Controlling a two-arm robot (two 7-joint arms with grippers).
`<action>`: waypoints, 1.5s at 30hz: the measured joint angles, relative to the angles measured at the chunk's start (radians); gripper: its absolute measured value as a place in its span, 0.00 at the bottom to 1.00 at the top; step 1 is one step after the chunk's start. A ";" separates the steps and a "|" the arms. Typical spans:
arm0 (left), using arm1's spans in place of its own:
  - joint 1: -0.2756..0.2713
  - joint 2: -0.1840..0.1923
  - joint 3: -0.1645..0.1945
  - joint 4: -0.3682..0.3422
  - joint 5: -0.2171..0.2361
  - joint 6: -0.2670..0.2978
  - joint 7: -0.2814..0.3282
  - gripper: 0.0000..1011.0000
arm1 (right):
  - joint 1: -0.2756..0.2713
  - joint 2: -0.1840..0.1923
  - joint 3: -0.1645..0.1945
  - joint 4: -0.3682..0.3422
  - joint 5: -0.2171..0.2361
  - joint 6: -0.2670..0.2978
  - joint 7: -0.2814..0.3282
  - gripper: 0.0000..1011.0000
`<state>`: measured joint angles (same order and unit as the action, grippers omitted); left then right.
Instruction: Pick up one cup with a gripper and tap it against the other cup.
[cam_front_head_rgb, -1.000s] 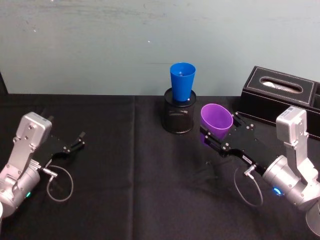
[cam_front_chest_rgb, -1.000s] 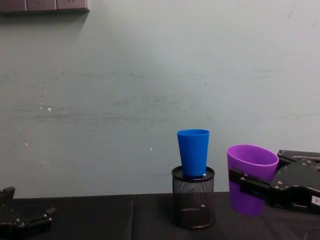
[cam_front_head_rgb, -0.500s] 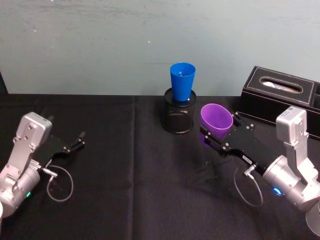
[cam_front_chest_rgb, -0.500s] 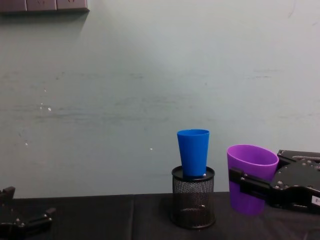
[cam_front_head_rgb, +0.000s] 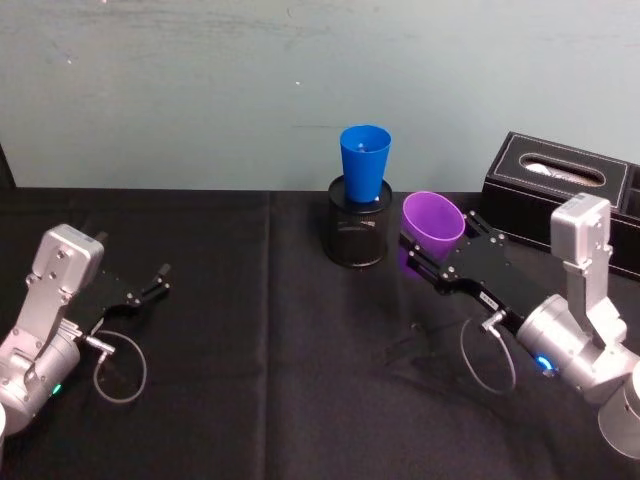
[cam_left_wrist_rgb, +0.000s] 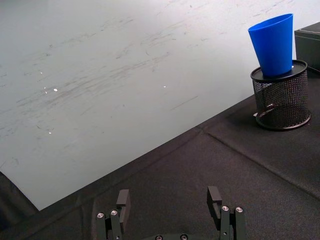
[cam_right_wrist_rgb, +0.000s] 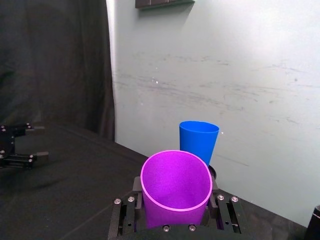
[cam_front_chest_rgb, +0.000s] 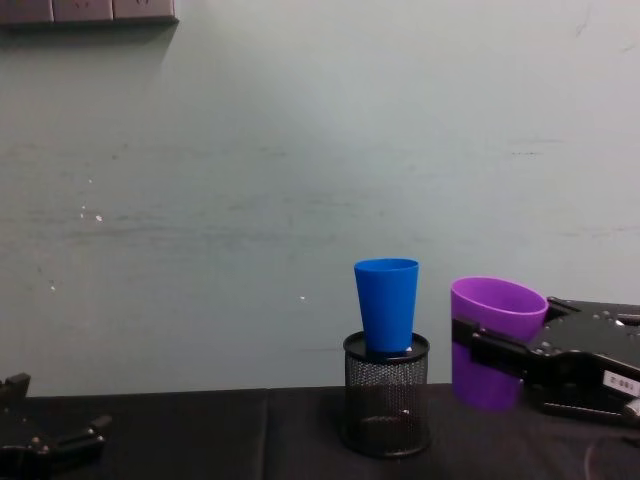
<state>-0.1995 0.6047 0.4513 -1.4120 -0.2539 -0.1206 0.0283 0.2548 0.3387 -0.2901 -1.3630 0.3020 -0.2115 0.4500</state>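
While the left end effector (cam_front_head_rgb: 158, 279) lies parked near the left edge of the surface (cam_front_head_rgb: 260, 390), fingers apart and holding nothing, it has not moved over the last second and plays no part in the step.

At the middle of the far edge, the blue cup (cam_front_head_rgb: 364, 162) stands upright, seated on top of the black mesh pen holder (cam_front_head_rgb: 356, 236). Neither has shifted.

All the change is on the right. The purple cup (cam_front_head_rgb: 432, 221) sits higher and closer to the blue cup than it did a second ago. In the chest view its base has risen and its rim has risen nearer the top of the blue cup's wall. The cup is tilted slightly, mouth up, and appears to hang clear of the surface. The right end effector (cam_front_head_rgb: 441, 244), identified by its small white label (cam_front_chest_rgb: 620, 382), is clamped on the cup's mid-body, one finger on each side. In the right wrist view the blue cup stands directly beyond the purple rim.

The black tissue box (cam_front_head_rgb: 560, 190) at the far right corner is undisturbed.

Assessment: the pick-up is complete and the carry toward the target is under way. The cups are near but apart, with a narrow gap showing between them in the chest view, so no tap has been made. The remaining approach is short. Since the blue cup only rests on the holder, a hard contact could tip or unseat it, and a light touch is advised.
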 joint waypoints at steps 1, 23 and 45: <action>0.000 0.000 0.000 0.000 0.000 0.000 0.000 1.00 | 0.005 -0.001 -0.002 0.003 -0.003 0.003 -0.001 0.72; 0.000 0.000 0.000 0.000 0.000 0.000 0.000 1.00 | 0.155 -0.070 -0.041 0.123 -0.064 0.036 -0.031 0.72; 0.000 0.000 0.000 0.000 0.000 0.000 0.000 1.00 | 0.285 -0.137 -0.042 0.323 -0.045 -0.024 0.011 0.72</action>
<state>-0.1995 0.6047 0.4514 -1.4120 -0.2539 -0.1206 0.0283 0.5401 0.2021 -0.3322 -1.0400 0.2572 -0.2354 0.4610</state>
